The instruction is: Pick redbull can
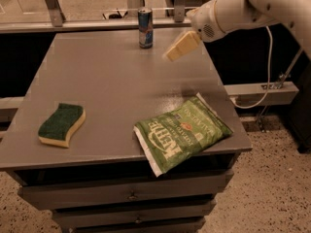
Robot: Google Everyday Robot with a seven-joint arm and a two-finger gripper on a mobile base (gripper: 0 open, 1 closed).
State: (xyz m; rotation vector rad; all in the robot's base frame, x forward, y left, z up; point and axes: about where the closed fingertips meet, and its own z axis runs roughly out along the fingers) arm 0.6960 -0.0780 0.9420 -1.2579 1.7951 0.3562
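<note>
The redbull can [145, 28] stands upright near the far edge of the grey table [107, 86], blue and silver with a silver rim. My gripper [170, 56] hangs above the table at the end of the white arm [233, 13], to the right of the can and a little nearer to me, apart from it. Its cream-coloured fingers [181, 45] point down and to the left, toward the can.
A green chip bag [182, 131] lies at the table's front right corner, partly over the edge. A green and yellow sponge [61, 124] lies at the front left. Drawers sit below the table top. A white cable [265, 81] hangs at the right.
</note>
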